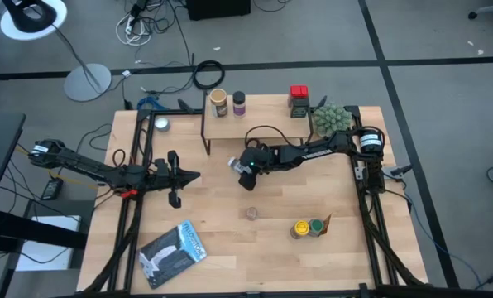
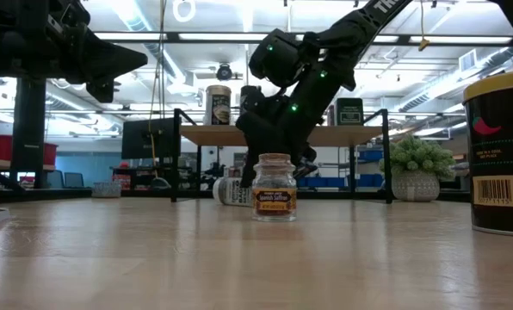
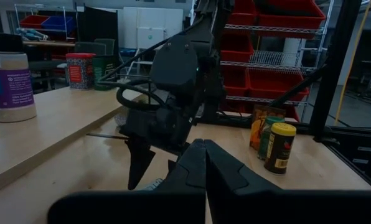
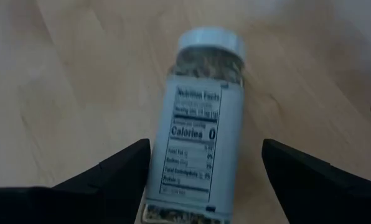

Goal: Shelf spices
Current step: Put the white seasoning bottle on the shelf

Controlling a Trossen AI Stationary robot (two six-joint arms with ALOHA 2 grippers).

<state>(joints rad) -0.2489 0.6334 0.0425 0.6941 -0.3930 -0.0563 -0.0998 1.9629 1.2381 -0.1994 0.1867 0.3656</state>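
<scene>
**Right wrist view: gripper spread over a fallen spice jar**

Right wrist view shows the right gripper [image 4: 204, 171] with its jaws wide apart, one on each side of a white-lidded jar [image 4: 204, 124] that lies on its side on the counter [image 4: 61, 74], nutrition label up; nothing is clamped yet. From above, this gripper sits mid-counter, just in front of the shelf [image 1: 259, 126]. The left gripper [image 1: 179, 177] hovers to the left with its fingers pressed together, holding nothing. Nearer the front edge stand a small cork-topped jar [image 1: 252, 213] and a yellow-lidded jar [image 1: 300, 228] touching a green-lidded one [image 1: 316, 226]. Farther back, the shelf carries a tan-lidded jar [image 1: 219, 103], a dark-lidded jar [image 1: 239, 103] and a red tin [image 1: 299, 100].
</scene>
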